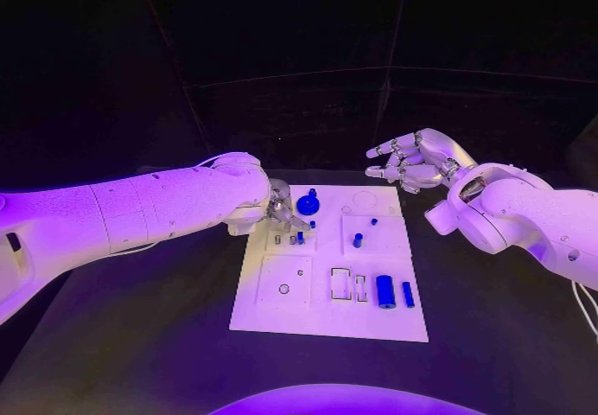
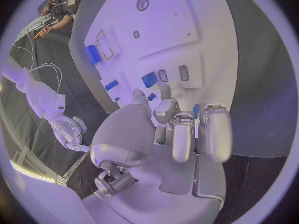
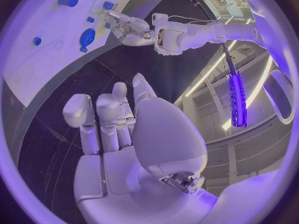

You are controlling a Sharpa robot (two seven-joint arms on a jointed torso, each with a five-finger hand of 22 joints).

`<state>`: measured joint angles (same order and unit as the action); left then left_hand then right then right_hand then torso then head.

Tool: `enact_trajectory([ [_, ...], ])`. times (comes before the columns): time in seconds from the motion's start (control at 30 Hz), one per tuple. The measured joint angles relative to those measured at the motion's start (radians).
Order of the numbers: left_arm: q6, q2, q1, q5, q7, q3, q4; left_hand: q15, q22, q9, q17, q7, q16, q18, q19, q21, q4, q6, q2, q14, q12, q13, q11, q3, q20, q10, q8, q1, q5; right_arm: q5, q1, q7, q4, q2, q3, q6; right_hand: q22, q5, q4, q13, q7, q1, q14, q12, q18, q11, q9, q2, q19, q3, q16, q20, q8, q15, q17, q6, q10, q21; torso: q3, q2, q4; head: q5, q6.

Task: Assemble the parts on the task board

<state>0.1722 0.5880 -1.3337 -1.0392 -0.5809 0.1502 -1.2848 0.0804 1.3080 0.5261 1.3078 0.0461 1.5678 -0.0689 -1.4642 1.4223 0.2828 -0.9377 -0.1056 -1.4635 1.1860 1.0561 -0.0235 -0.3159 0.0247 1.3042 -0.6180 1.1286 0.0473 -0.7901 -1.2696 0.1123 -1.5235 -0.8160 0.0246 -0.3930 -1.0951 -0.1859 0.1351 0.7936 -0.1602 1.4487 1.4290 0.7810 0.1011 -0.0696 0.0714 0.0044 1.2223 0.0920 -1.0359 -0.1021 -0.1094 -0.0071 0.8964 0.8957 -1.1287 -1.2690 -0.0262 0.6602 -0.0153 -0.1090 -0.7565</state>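
Note:
The white task board (image 1: pixel 276 298) lies in the middle of the table. On it are a blue disc (image 1: pixel 308 205), several small blue pegs (image 1: pixel 358 239), a blue cylinder (image 1: pixel 385 291) and a thin blue bar (image 1: pixel 408 294). My left hand (image 1: pixel 281 214) hangs over the board's far left part, fingers pointing down beside the disc. In the left wrist view its thumb and a finger (image 2: pixel 164 91) are close together above a small blue part (image 2: pixel 151 97), next to a square blue piece (image 2: pixel 149 79). My right hand (image 1: pixel 411 160) is raised beyond the board's far right corner, fingers apart and holding nothing.
Bare black table (image 1: pixel 137 328) surrounds the board on all sides. Empty slots (image 1: pixel 340 284) and a round hole (image 1: pixel 284 289) mark the board's near half. The left forearm (image 1: pixel 137 212) crosses the table's left side.

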Motion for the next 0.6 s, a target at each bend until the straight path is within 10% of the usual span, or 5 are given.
enact_trajectory([
  [0.6,0.022,-0.034,0.001,-0.003,-0.008,0.002,0.017,0.0,0.0,0.015,0.0,-0.003,0.0,0.0,0.0,0.004,-0.003,0.011,-0.014,0.0,0.003,0.003,0.0,0.003,0.0,0.0,-0.009,0.014,0.0,-0.024,0.0,-0.018,0.012,0.017,0.0,0.013,0.007,0.0,0.0,-0.01,0.0,0.0,0.0,-0.012,0.0,0.004,0.0,0.0,0.0,0.0,0.013,0.0,0.0,0.0,-0.006,0.0,0.004,0.004,-0.0007,0.0,0.0012,0.003,-0.007],
])
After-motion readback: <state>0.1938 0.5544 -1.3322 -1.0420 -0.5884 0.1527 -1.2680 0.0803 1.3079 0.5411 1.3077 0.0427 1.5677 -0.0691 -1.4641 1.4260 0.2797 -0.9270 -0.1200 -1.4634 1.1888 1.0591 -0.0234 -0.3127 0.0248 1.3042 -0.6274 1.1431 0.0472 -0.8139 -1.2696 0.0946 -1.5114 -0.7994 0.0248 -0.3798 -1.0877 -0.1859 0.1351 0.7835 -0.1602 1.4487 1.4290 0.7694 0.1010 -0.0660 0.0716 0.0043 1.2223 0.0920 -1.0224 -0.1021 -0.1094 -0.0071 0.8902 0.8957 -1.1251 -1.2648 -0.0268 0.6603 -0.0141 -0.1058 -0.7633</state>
